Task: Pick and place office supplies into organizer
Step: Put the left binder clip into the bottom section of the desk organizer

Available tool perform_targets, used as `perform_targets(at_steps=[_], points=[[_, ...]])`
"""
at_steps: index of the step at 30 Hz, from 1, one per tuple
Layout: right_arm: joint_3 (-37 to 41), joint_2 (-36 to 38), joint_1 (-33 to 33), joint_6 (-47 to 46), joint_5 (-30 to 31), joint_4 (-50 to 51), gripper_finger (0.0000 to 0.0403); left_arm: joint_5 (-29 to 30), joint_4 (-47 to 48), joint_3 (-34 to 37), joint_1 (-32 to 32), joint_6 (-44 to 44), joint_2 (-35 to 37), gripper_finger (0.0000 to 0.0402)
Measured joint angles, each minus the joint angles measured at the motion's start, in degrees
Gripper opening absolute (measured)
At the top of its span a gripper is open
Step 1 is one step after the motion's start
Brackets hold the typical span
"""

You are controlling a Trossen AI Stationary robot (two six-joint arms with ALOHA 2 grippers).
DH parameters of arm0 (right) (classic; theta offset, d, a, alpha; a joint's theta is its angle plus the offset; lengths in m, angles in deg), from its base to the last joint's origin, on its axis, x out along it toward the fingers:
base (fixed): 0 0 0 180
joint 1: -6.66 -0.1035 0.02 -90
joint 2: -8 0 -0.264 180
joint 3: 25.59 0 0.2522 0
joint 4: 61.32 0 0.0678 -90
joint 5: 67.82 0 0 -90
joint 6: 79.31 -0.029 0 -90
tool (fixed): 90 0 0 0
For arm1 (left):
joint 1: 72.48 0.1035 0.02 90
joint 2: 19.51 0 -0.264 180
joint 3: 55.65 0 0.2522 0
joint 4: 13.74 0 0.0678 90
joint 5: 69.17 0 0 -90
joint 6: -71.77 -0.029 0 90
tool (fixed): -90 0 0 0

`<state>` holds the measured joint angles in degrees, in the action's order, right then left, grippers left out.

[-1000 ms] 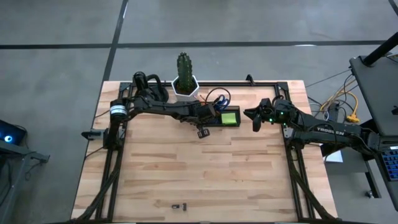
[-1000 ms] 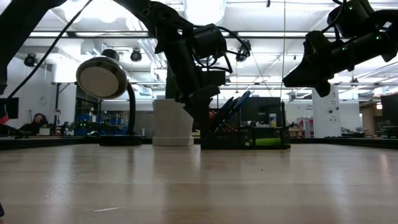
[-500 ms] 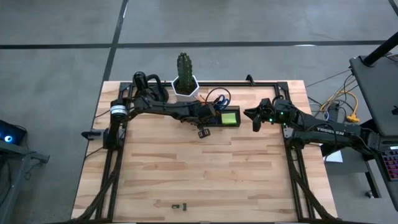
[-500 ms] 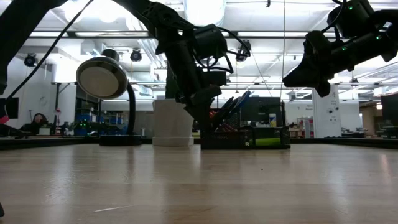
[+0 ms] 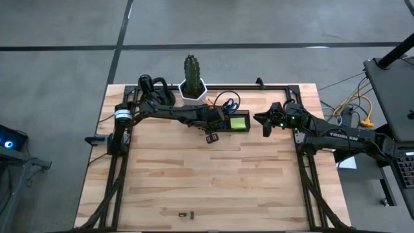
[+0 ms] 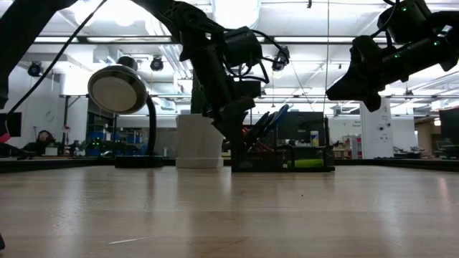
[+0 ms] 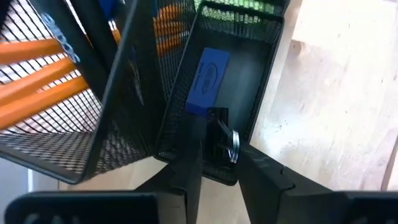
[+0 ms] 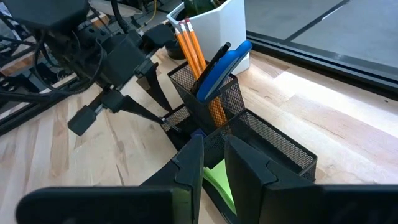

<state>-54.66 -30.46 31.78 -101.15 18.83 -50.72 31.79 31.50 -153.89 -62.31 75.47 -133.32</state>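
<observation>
The organizer (image 5: 233,121), a dark mesh box, stands at the table's far middle. Its taller compartment holds orange pencils (image 8: 189,43) and blue-handled scissors (image 8: 224,62). The low compartment holds a blue block (image 7: 208,78), a green sticky-note pad (image 8: 221,180) and a black clip (image 7: 221,130) with a silver handle, lying at its left end. My left gripper (image 7: 221,152) slants down over that end, open, one finger on each side of the clip. My right gripper (image 8: 214,155) hovers right of the organizer (image 8: 249,137), with a narrow gap between its fingers and nothing in it.
A white cactus pot (image 5: 192,84) stands just behind the organizer, and a black rounded gadget (image 6: 118,89) at the far left. A small dark item (image 5: 186,213) lies near the front edge. Bare wood stretches across the table's middle and near half.
</observation>
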Motion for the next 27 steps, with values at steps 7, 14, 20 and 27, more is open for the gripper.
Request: perform_targets(at_steps=[7, 14, 20, 27], points=[[0.0, 0.0, 0.0, 0.0, 0.0, 0.0, 0.0057, 0.0, 4.0, -1.4, 0.0, -0.1, 1.3, 0.0109], [0.0, 0.0, 0.0, 0.0, 0.0, 0.5, 0.0057, -0.2, 7.5, -1.9, 0.0, 0.0, 4.8, 0.0135], [0.0, 0.0, 0.0, 0.0, 0.0, 1.3, 0.0057, -0.4, 8.6, -2.3, -1.0, 0.4, 9.2, 0.014], [0.0, 0.1, 0.0, -0.2, 0.0, 1.4, 0.0057, -4.3, 8.5, -5.0, -3.7, 0.8, 13.8, 0.014]])
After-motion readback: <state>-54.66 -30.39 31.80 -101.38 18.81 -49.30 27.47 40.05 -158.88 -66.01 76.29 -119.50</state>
